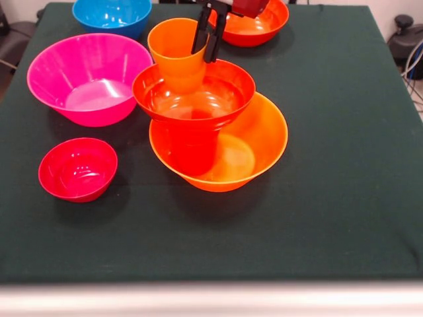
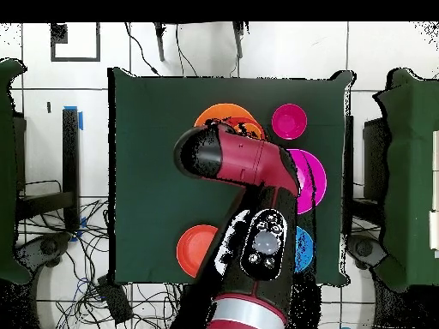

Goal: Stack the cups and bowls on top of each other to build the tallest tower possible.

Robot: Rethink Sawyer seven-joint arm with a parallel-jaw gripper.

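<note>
The fingers [image 1: 209, 41] pinch the rim of the orange cup [image 1: 177, 54] going into the red-orange bowl [image 1: 193, 92] atop the tower; it is still being lowered, and after that comes letting go and lifting straight up.

A square bench under dark green cloth [image 2: 146, 171] stands on a floor of pale square tiles [image 2: 86, 94]. Black cables [image 2: 94, 274] trail across the tiles beside it. Blue tape marks [image 2: 81, 116] sit left of the bench.
</note>
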